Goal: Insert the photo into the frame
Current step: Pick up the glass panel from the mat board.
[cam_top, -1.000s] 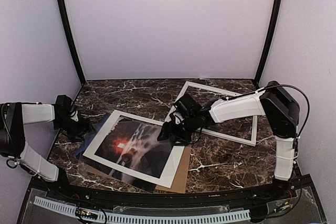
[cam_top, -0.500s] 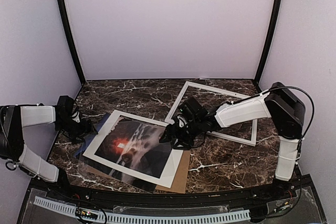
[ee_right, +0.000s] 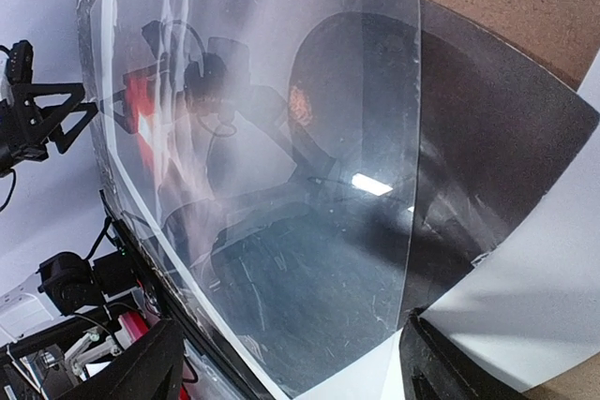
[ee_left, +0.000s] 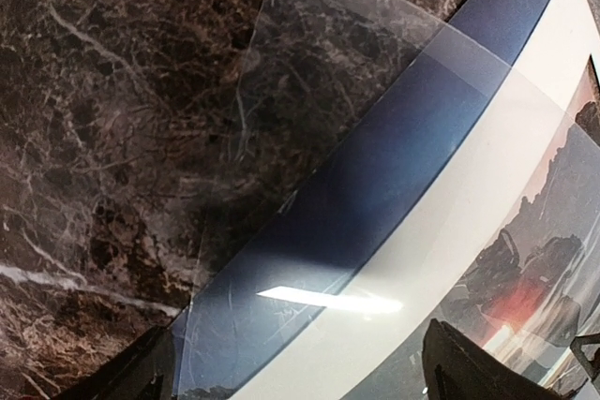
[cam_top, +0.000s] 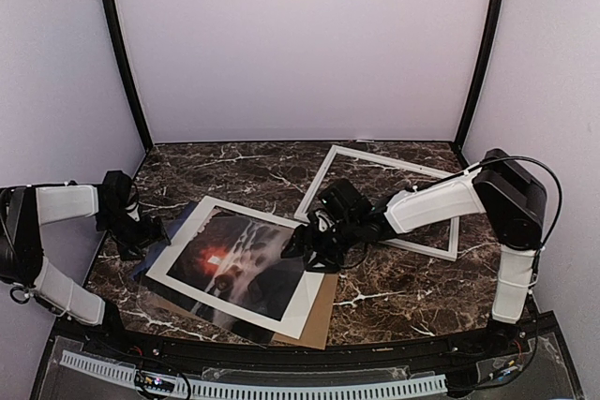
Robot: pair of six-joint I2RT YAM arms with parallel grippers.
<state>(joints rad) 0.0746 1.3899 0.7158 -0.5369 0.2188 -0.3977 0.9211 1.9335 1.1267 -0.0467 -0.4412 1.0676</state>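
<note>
Photo (cam_top: 239, 264) | flat under white mat (cam_top: 178, 243) on cardboard (cam_top: 323, 314), near frame (cam_top: 316, 182) at rear right, not in it | left gripper (cam_top: 155, 231) and right gripper (cam_top: 298, 243) at opposite stack edges, jaws spread, gripping nothing | step, likely: freeing photo | next calls for clearing mat, pinching one thin edge.

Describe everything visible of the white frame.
The frame is a thin white rectangular rail, open in the middle so the marble table shows through. It lies flat and empty at the table's far right, skewed to its edges. The right arm reaches over its near-left part; whether they touch cannot be told.
</note>
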